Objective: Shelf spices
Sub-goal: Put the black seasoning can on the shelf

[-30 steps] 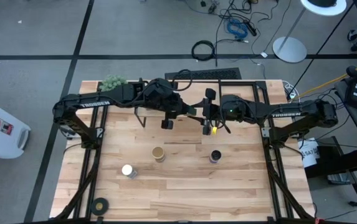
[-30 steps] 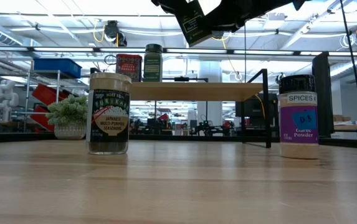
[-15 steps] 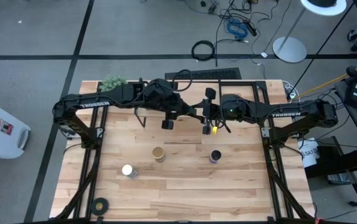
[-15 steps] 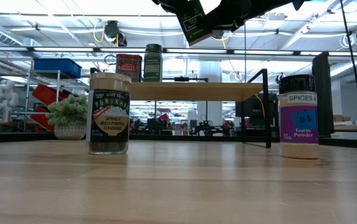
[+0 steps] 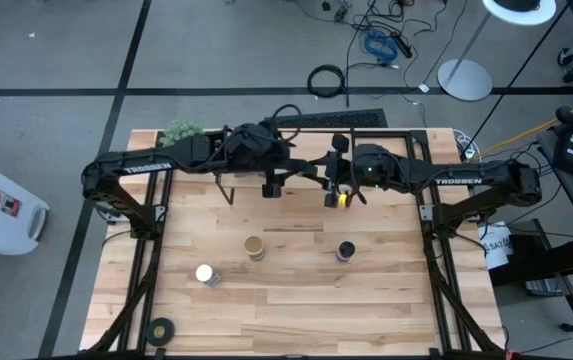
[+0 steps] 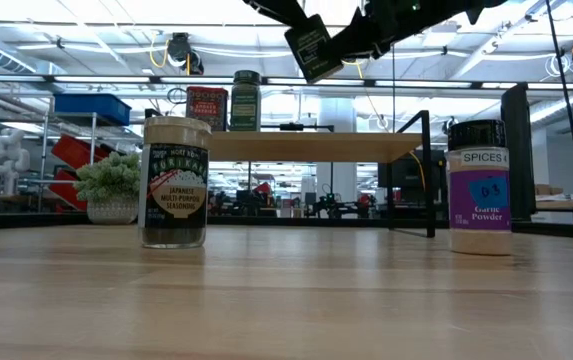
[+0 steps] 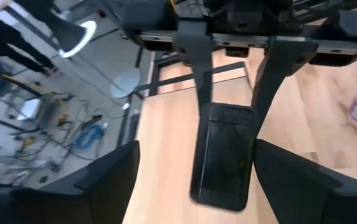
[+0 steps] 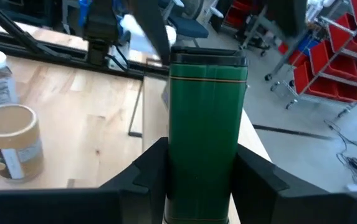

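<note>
The right fingers (image 8: 197, 180) are shut around a tall green tin (image 8: 204, 124). The tin is tilted, its long side slanting. In the high view the right arm hangs over the shelf (image 6: 311, 146), so the tin only needs to turn upright and go down onto the board. The left fingers (image 7: 225, 205) are above the shelf too, wide open. A red tin (image 6: 207, 108) and a green-lidded jar (image 6: 245, 101) already sit on the shelf. In front of the shelf, three more jars wait on the worktop (image 5: 296, 290).
</note>
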Available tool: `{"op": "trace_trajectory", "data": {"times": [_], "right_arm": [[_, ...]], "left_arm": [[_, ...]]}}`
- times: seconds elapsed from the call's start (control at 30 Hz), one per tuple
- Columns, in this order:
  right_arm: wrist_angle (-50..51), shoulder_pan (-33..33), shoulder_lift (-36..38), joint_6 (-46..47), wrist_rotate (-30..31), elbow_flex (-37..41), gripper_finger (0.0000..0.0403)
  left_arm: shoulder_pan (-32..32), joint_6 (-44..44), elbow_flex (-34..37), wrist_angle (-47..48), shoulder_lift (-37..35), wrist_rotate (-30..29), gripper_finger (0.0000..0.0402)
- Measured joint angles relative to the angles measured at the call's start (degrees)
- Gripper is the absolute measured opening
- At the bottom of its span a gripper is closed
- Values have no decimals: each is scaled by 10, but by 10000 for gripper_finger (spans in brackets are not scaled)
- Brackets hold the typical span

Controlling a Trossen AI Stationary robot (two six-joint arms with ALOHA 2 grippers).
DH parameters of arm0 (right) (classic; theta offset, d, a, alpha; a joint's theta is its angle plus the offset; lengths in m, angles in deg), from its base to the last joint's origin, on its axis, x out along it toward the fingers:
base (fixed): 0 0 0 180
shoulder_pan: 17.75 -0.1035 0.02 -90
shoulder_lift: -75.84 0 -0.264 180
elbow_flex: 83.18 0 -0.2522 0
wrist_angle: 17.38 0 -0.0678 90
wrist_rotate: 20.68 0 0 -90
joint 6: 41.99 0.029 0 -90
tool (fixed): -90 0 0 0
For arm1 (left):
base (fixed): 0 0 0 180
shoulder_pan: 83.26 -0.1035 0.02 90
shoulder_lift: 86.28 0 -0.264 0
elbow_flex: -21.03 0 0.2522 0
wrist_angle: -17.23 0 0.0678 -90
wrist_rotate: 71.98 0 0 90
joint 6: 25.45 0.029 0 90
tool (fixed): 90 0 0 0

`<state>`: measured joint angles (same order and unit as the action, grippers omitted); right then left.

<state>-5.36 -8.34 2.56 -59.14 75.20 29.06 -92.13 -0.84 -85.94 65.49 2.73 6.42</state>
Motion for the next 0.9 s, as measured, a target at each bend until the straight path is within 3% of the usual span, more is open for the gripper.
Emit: {"op": "trace_trajectory", "data": {"times": [0.27,0.5,0.7,0.9], "right_arm": [[63,28,0,10,-13,1,130],[79,64,0,33,-68,1,130],[53,100,0,31,-122,4,130],[-82,152,0,65,-199,70,130]], "left_arm": [[18,-8,-1,5,-47,-29,325],[54,-79,-1,65,-71,8,325],[105,-130,1,139,-71,10,325],[165,-168,21,150,-70,-29,325]]}}
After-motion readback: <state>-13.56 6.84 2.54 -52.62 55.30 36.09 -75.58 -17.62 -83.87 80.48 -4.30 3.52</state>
